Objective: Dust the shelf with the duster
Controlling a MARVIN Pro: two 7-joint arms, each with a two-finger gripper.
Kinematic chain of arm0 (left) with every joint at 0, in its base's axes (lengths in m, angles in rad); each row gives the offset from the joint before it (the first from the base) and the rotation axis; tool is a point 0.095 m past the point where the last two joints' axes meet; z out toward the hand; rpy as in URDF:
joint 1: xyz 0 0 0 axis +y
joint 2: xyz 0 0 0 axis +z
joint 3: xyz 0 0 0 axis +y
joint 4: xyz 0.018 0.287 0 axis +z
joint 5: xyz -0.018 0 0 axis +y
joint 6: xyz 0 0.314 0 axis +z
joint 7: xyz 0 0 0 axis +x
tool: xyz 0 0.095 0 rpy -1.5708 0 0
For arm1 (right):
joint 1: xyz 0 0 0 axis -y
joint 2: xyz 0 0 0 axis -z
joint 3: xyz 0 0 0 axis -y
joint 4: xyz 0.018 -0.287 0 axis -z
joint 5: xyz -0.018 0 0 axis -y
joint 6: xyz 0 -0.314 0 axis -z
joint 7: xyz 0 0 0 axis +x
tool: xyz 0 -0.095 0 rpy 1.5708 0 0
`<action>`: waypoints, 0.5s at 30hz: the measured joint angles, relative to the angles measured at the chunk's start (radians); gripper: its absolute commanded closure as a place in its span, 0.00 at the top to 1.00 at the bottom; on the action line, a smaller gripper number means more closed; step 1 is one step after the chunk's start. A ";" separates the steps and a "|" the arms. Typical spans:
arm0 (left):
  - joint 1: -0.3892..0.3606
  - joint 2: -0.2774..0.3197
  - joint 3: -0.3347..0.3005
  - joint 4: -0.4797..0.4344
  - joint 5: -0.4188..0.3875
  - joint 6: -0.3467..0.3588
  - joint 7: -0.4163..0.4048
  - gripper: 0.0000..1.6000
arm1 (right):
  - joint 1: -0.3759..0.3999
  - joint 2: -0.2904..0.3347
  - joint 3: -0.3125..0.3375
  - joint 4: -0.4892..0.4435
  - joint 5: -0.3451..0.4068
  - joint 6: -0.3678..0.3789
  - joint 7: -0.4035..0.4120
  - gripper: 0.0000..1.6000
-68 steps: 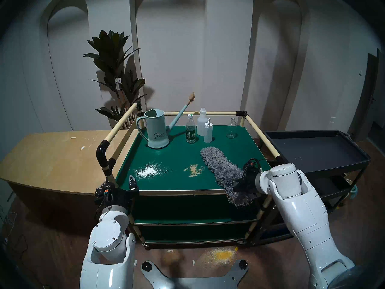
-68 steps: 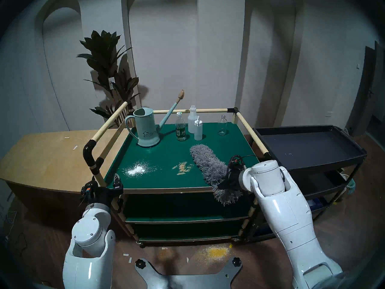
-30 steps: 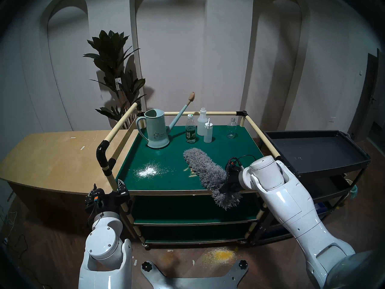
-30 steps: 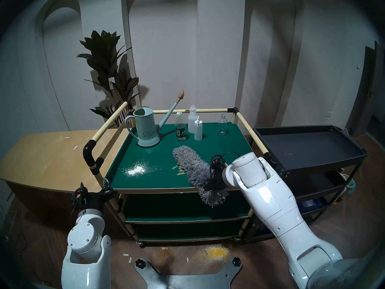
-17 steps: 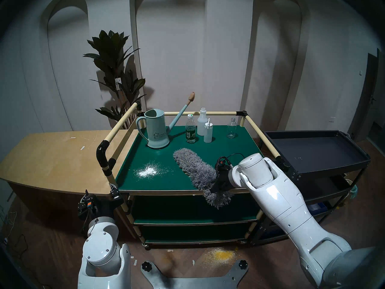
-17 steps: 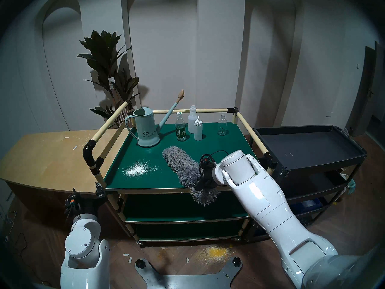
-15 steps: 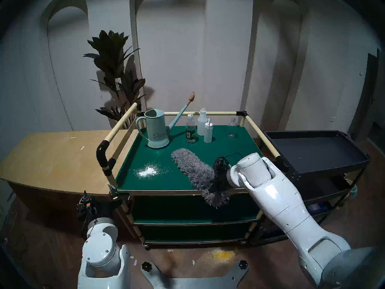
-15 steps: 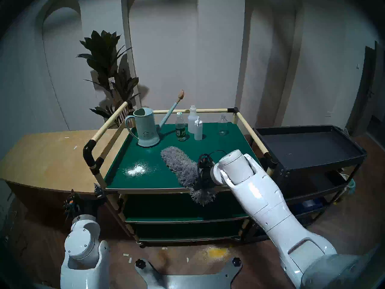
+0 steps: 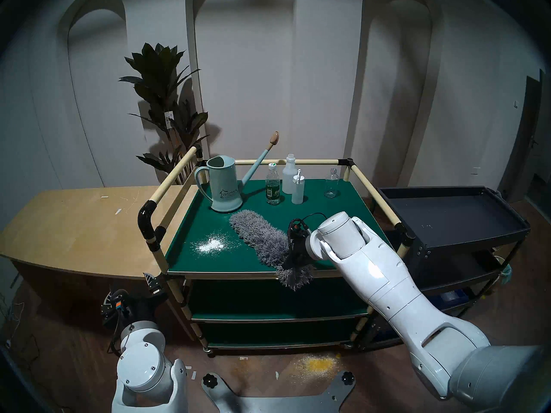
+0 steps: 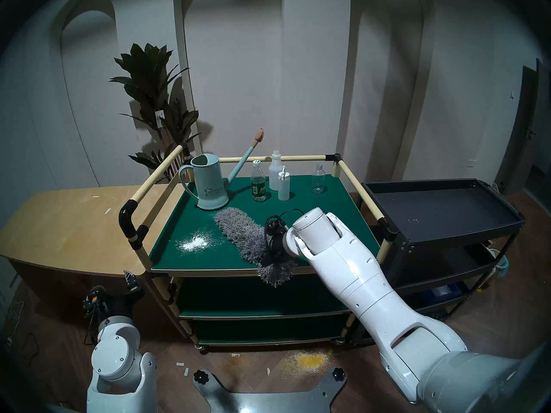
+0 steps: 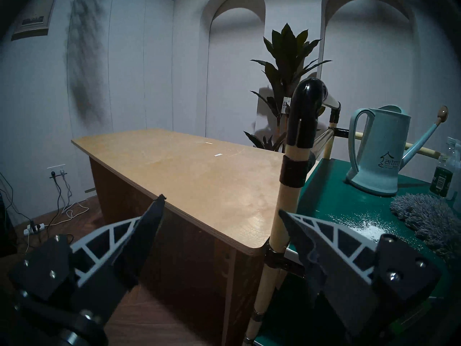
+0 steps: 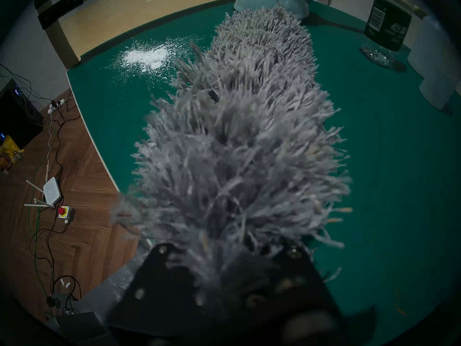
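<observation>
Head view, right fingers (image 9: pixel 293 259) clamped on duster (image 9: pixel 262 239) lying across shelf (image 9: pixel 334 206) top (white powder (image 9: pixel 210 245) beside), left fingers (image 11: pixel 222 213) spread wide.

A: Where was the white right arm?
B: It reached forward and inward, wrist pitched downward, the black right gripper (image 9: pixel 293 259) clamped shut on the fluffy grey microfibre duster (image 9: pixel 262 242), whose head stretched ahead of the fingertips.
A: And the left?
B: Low, the black left gripper (image 11: pixel 220 214) near level, its jaws spread wide, holding nothing.
</observation>
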 measured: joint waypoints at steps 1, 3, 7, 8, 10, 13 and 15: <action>0.004 -0.001 0.002 -0.002 -0.001 -0.002 0.006 1.00 | 0.007 -0.007 -0.005 0.011 -0.002 -0.005 -0.002 0.00; 0.014 -0.002 0.007 -0.007 -0.004 -0.007 0.019 1.00 | 0.023 -0.020 -0.016 0.035 -0.007 -0.017 -0.004 0.00; 0.030 -0.003 0.016 -0.013 -0.008 -0.017 0.046 1.00 | 0.050 -0.043 -0.036 0.076 -0.015 -0.040 -0.006 0.00; 0.035 -0.003 0.019 -0.014 -0.010 -0.020 0.054 1.00 | 0.058 -0.049 -0.042 0.088 -0.018 -0.047 -0.006 0.00; 0.041 -0.003 0.024 -0.016 -0.011 -0.024 0.064 1.00 | 0.068 -0.057 -0.050 0.104 -0.022 -0.057 -0.005 0.00; 0.053 -0.001 0.031 -0.020 -0.013 -0.033 0.083 1.00 | 0.084 -0.071 -0.066 0.128 -0.029 -0.074 -0.001 0.00; 0.060 0.000 0.035 -0.022 -0.013 -0.038 0.095 1.00 | 0.093 -0.079 -0.075 0.142 -0.034 -0.084 0.000 0.00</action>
